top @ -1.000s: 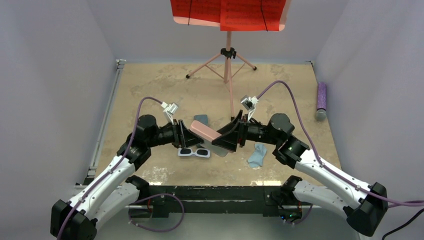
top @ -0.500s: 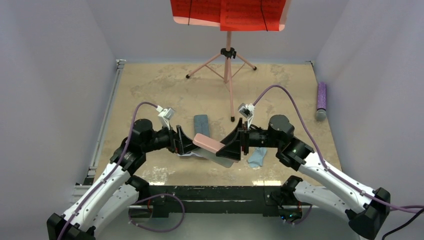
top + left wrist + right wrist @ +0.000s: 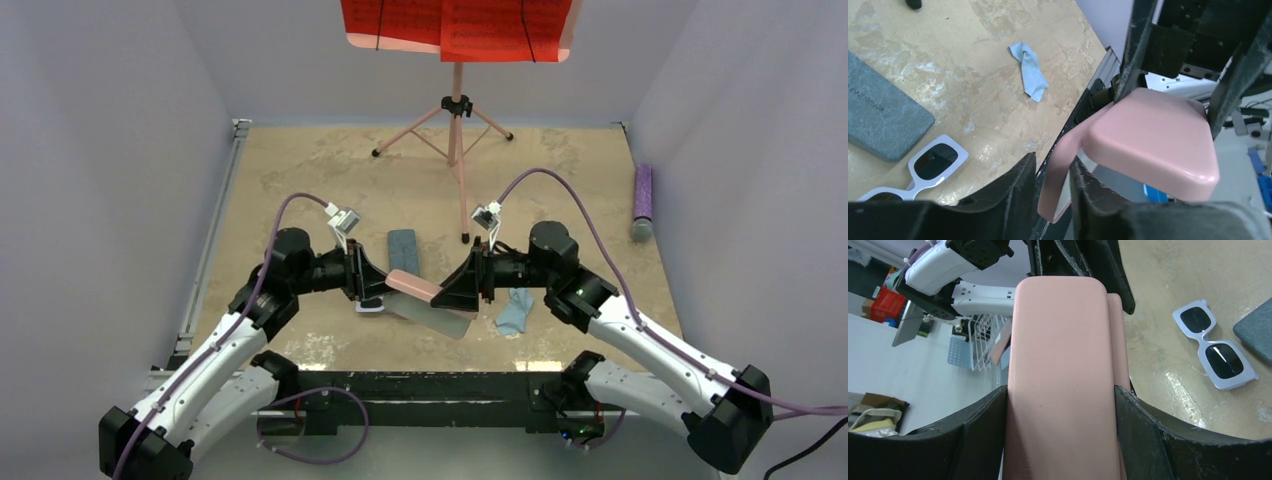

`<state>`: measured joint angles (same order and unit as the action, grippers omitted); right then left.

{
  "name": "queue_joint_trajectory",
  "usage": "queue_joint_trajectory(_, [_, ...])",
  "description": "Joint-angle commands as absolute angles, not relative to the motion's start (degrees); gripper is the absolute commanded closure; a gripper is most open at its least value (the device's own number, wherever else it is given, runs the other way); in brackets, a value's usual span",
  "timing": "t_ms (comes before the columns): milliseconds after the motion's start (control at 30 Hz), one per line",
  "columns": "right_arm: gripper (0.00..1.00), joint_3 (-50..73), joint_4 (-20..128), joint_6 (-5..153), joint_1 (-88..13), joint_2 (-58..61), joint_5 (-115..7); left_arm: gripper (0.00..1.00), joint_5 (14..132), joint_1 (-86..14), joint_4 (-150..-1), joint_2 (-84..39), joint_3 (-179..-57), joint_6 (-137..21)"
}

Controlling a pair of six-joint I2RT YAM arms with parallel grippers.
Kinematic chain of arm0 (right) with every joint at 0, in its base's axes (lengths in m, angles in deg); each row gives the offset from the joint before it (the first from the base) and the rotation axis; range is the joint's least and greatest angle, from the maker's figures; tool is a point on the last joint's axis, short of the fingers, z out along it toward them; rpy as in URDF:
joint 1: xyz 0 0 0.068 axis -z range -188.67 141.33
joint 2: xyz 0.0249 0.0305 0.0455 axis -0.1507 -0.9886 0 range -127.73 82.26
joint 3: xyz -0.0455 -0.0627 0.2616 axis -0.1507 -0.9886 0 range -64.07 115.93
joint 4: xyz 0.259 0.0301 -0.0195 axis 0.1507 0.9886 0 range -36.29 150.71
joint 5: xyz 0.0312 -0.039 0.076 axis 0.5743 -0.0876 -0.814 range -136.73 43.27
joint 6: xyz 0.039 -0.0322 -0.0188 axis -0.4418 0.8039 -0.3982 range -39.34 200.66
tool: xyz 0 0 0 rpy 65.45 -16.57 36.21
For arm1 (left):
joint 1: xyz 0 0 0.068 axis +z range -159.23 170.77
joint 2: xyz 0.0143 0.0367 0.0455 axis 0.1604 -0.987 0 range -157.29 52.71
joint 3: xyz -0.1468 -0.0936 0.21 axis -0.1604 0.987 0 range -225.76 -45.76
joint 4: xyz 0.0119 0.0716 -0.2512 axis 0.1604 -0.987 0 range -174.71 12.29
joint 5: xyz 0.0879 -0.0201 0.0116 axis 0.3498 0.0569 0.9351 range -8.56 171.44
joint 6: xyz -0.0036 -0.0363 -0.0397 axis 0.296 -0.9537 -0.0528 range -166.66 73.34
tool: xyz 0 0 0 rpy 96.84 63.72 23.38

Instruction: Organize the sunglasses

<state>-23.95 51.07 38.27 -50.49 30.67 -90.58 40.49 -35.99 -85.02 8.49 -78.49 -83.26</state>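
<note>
While the right claw (image 3: 1061,402) clamps the pink case (image 3: 1063,330) and the left claw (image 3: 1053,169) pinches its flap (image 3: 1064,149), the white sunglasses (image 3: 923,170) lie partly hidden behind the left claw.

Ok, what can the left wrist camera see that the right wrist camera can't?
Only the left wrist view shows the light blue cloth. Only the right wrist view shows a white wire rack in the background. Both show the pink case, the white sunglasses and the grey case.
</note>
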Motion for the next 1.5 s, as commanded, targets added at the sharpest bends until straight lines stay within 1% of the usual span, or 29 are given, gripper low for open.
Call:
queue_joint_trajectory(0, [1.00,-21.98,42.77,34.84,-49.62,29.95,-95.35,0.87,40.21,-36.04,-79.90,7.42,-79.39,-84.24])
queue_joint_trajectory(33, [1.00,-21.70,42.68,34.69,-49.46,29.34,-95.49,0.99,40.67,-36.04,-79.61,6.97,-79.35,-84.67])
queue_joint_trajectory(100, [1.00,-21.24,42.81,33.99,-48.81,28.11,-95.35,1.00,42.47,-36.04,-79.68,6.37,-79.44,-85.29])
queue_joint_trajectory(133, [0.99,-21.08,43.06,33.70,-48.32,27.63,-95.02,1.00,43.86,-36.07,-80.30,6.51,-79.58,-85.33])
queue_joint_trajectory(167, [0.89,-20.97,43.46,33.42,-47.71,27.38,-94.30,1.00,45.70,-36.04,-81.51,6.78,-79.88,-85.34])
queue_joint_trajectory(200, [0.74,-20.86,44.11,33.29,-47.17,27.38,-92.78,1.00,47.81,-36.04,-83.05,7.19,-80.15,-85.16])
queue_joint_trajectory(233, [0.51,-20.63,45.32,33.39,-46.73,27.67,-90.40,1.00,50.13,-36.06,-84.57,7.69,-80.39,-85.04])
queue_joint_trajectory(267, [0.21,-20.45,46.73,34.13,-46.65,28.47,-85.77,1.00,54.00,-36.04,-85.94,8.25,-80.46,-85.07])
queue_joint_trajectory(300, [0.17,-20.23,47.84,34.68,-46.63,28.91,-82.14,1.00,57.27,-36.04,-87.64,8.70,-80.60,-85.19])
queue_joint_trajectory(400, [0.13,-19.49,51.68,38.22,-46.64,31.92,-71.69,1.00,68.80,-35.72,-93.15,8.35,-81.01,-87.83])
queue_joint_trajectory(467, [0.12,-19.34,53.42,40.94,-46.63,34.03,-63.26,1.00,73.24,-34.25,-96.06,6.15,-81.50,-90.16])
queue_joint_trajectory(567, [0.10,-19.96,59.10,42.50,-46.64,36.84,-49.21,1.00,75.13,-28.26,-97.02,2.04,-80.87,-93.70])
queue_joint_trajectory(633, [0.09,-20.77,61.39,42.97,-46.64,38.09,-44.47,1.00,74.52,-23.20,-95.56,-0.05,-79.54,-95.30])
queue_joint_trajectory(800, [0.07,-22.98,62.31,43.86,-46.59,38.48,-43.12,1.00,73.27,-16.24,-91.04,-0.45,-76.97,-98.08])
queue_joint_trajectory(967, [0.05,-23.46,62.35,44.15,-46.63,36.96,-43.44,1.00,80.79,-11.51,-93.89,0.50,-75.28,-99.80])
queue_joint_trajectory(1133, [0.05,-23.43,62.50,44.39,-46.61,35.17,-43.83,1.00,83.15,-6.25,-95.50,0.35,-72.71,-101.66])
queue_joint_trajectory(1267, [0.05,-23.28,62.51,44.43,-46.57,34.75,-44.18,1.00,82.85,-4.94,-94.15,-1.29,-71.11,-102.47])
queue_joint_trajectory(1467, [0.05,-24.17,63.03,43.31,-46.55,34.52,-42.94,1.00,82.34,-4.66,-94.02,-6.94,-71.15,-104.86])
